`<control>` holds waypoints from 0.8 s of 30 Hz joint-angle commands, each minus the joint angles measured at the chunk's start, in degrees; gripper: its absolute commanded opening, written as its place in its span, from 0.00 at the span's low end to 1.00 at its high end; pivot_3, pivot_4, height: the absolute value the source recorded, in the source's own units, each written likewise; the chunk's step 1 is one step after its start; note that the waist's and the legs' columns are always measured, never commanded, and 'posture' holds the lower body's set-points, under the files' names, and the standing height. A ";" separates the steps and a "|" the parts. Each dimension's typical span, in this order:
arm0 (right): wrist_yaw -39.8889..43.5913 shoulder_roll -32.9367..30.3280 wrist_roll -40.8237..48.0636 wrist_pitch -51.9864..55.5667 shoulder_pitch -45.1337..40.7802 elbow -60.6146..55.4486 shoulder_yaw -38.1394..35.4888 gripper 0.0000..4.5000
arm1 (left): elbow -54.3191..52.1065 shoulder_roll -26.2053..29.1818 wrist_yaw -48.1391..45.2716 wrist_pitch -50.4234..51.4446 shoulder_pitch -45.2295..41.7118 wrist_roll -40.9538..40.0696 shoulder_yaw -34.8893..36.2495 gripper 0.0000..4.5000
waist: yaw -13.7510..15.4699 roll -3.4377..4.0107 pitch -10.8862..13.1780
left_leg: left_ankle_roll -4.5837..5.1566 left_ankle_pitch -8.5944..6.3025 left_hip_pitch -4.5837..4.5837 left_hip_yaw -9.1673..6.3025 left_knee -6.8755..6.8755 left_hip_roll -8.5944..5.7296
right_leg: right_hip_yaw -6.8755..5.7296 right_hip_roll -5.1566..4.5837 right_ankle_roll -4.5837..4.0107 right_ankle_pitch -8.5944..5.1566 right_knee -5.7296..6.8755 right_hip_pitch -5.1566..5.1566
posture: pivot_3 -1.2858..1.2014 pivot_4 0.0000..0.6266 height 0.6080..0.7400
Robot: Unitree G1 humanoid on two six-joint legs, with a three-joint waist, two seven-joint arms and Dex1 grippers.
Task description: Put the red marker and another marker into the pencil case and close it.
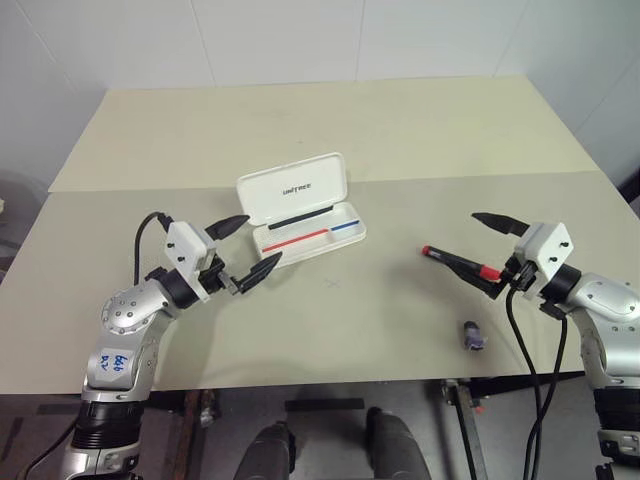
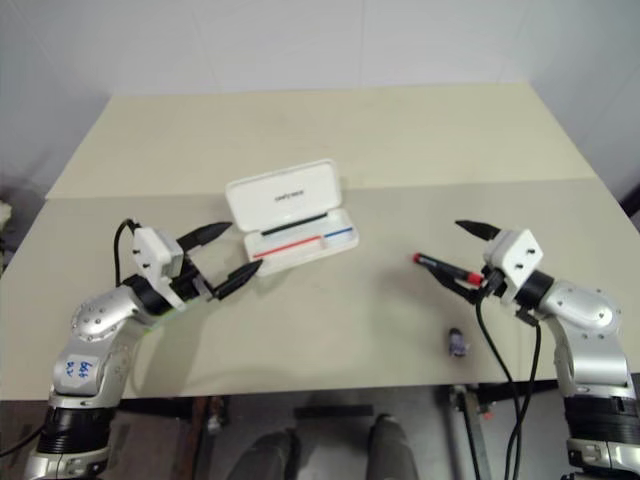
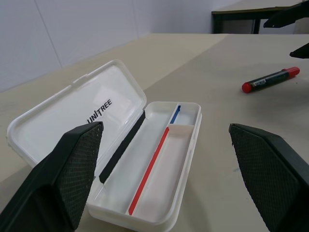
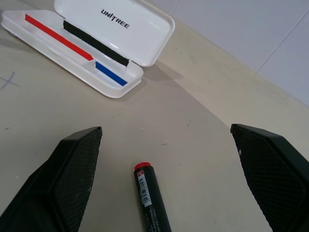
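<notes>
A pale beige desk (image 1: 400,130) fills the room's middle, a seam running across its top. Behind it rise white tiled walls (image 1: 300,40), evenly lit. Beneath the desk's near edge lies dark grey floor (image 1: 330,440). A dark table (image 3: 241,19) stands farther off.

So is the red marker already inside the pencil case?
No, the red marker lies on the table, apart from the open pencil case, whose tray holds no marker.

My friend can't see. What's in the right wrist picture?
A black marker with a red cap lies on the beige table, between the open right pincer's two black fingers. Beyond it a white plastic pencil case sits open, red and blue stripes on its tray.
</notes>
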 commanded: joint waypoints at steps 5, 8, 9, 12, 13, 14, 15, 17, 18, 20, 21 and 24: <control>-0.51 1.36 1.56 0.26 -0.81 -3.82 0.20 1.00 | -0.57 1.13 -0.81 -0.65 -1.32 0.41 0.22 0.99 | 0.08 0.00 0.00 | 0.00 0.00 0.01 0.00 0.01 0.00 | 0.00 0.00 0.00 0.00 0.00 0.00 | 0.52 0.24 1.00; -0.74 2.28 1.56 2.03 -1.00 -6.33 1.77 1.00 | -0.55 2.12 -1.68 -0.02 -1.43 0.65 0.03 0.99 | -0.01 0.00 0.00 | 0.00 0.00 0.00 -0.01 0.00 0.00 | 0.00 0.00 0.00 0.00 0.04 0.00 | 0.52 0.24 1.00; -1.01 2.66 1.70 2.81 -1.19 -7.26 2.21 1.00 | -0.53 2.53 -2.25 0.01 -1.38 0.59 0.00 0.99 | -0.12 0.00 0.00 | 0.00 0.00 0.00 0.00 0.00 0.00 | 0.00 0.00 0.00 0.00 0.06 0.00 | 0.52 0.24 1.00; -1.54 3.54 1.86 5.19 -1.68 -9.75 3.62 1.00 | -0.36 3.94 -3.51 -0.12 -1.16 0.88 0.07 0.99 | -0.04 0.00 0.00 | 0.00 0.00 0.00 -0.01 0.00 0.00 | 0.00 0.00 0.00 0.00 0.06 0.00 | 0.52 0.24 1.00; -1.60 3.73 1.84 5.81 -1.83 -10.32 4.08 1.00 | -0.24 4.23 -3.80 -0.11 -1.09 0.90 0.14 0.99 | -0.02 0.00 0.00 | 0.00 0.00 0.00 -0.01 0.00 0.00 | 0.00 0.00 0.00 0.00 0.06 0.00 | 0.52 0.24 1.00; -1.84 4.00 1.85 6.59 -1.88 -11.34 4.65 1.00 | -0.06 4.76 -4.10 -0.12 -0.77 1.10 0.38 0.95 | -0.03 0.00 0.00 | 0.00 0.00 0.00 -0.01 0.01 0.00 | 0.00 0.00 0.00 0.00 0.05 0.00 | 0.52 0.24 1.00; -1.97 4.21 1.81 7.17 -2.02 -12.08 5.16 1.00 | 0.08 5.09 -4.44 0.03 -0.50 1.04 0.48 0.90 | -0.03 0.00 0.00 | 0.00 0.00 0.00 -0.01 0.00 0.00 | 0.00 0.00 0.00 0.00 0.06 0.00 | 0.52 0.24 1.00; -2.11 4.77 1.56 7.94 -2.67 -12.71 6.04 1.00 | 0.31 5.44 -5.12 -0.54 -0.13 1.41 0.00 0.78 | -0.02 0.00 0.00 | 0.00 0.00 0.00 -0.02 -0.01 0.01 | 0.00 0.00 0.00 0.00 0.06 0.00 | 0.52 0.24 1.00; -2.18 5.10 1.37 8.24 -3.17 -12.67 6.45 1.00 | 0.34 5.56 -5.51 -0.73 -0.03 1.92 -0.75 0.71 | -0.04 0.00 0.00 | 0.00 0.00 0.00 -0.02 -0.01 0.00 | 0.00 0.00 0.00 0.00 0.06 0.00 | 0.52 0.24 1.00; -1.36 5.19 1.57 8.77 -4.11 -12.55 7.18 1.00 | 0.06 5.04 -4.91 0.85 -0.99 3.16 -2.85 0.55 | -0.02 0.00 0.00 | 0.00 0.00 -0.01 -0.01 -0.01 0.00 | 0.00 0.00 -0.01 0.00 0.06 0.00 | 0.52 0.24 1.00; -0.66 5.03 1.75 9.03 -4.63 -12.50 7.54 1.00 | 0.09 4.71 -4.69 2.29 -1.99 3.36 -4.00 0.47 | 0.00 0.00 0.00 | 0.00 0.00 -0.01 -0.01 -0.01 0.00 | 0.00 0.00 0.00 0.00 0.06 0.00 | 0.52 0.24 1.00; 0.92 4.75 2.01 9.71 -5.94 -12.34 8.36 1.00 | 2.04 4.30 -4.86 4.14 -5.01 4.73 -6.92 0.47 | 0.52 -0.01 0.00 | 0.00 0.00 -0.02 -0.04 0.00 0.00 | -0.02 0.00 0.00 0.00 0.06 0.00 | 0.52 0.24 1.00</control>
